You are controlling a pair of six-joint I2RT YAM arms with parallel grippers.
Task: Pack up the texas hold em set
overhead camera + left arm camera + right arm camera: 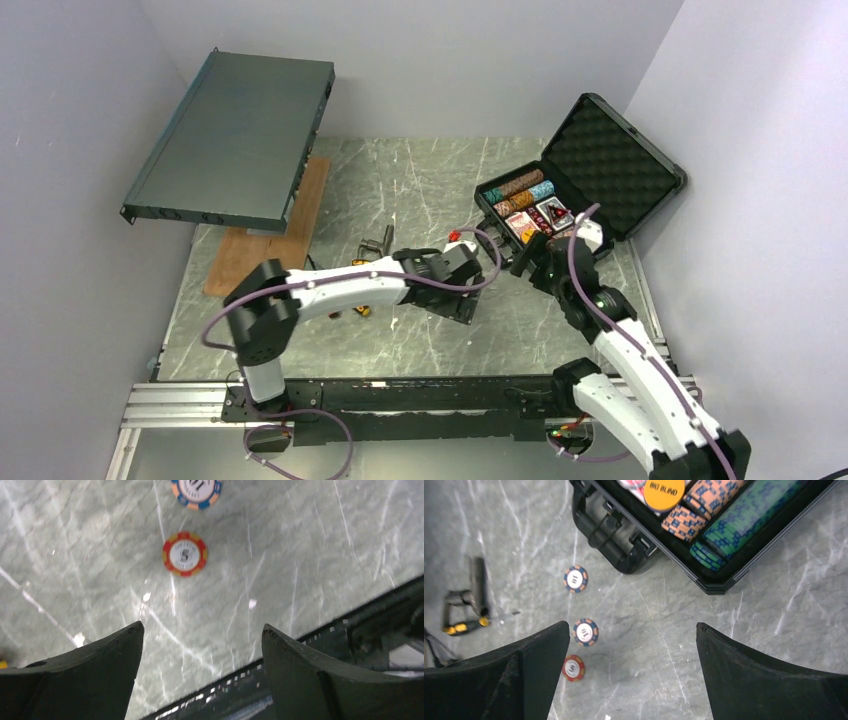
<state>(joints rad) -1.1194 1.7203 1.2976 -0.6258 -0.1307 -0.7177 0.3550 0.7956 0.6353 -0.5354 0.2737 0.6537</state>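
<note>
The black foam-lined case [612, 165] lies open at the back right, with rows of striped chips [520, 190] and card decks [535, 220] in its tray. In the right wrist view the case [624, 545] holds a yellow BIG BLIND button [664, 492], orange chips [704, 502] and green chips [746, 515]. Three loose chips lie on the table: two orange-blue chips [575, 578] [585, 632] and a red chip [573, 668]. The left wrist view shows the red chip [184, 554] and one orange-blue chip [196, 489]. My left gripper [200, 630] [455, 285] and my right gripper [633, 627] [535, 262] are open and empty above the table.
A large dark-grey rack unit [235, 140] leans at the back left over a wooden board [262, 245]. Orange-handled screwdrivers [365, 250] [466, 615] lie near the left arm. A dark rail [300, 670] runs along the table's near edge. Walls close in both sides.
</note>
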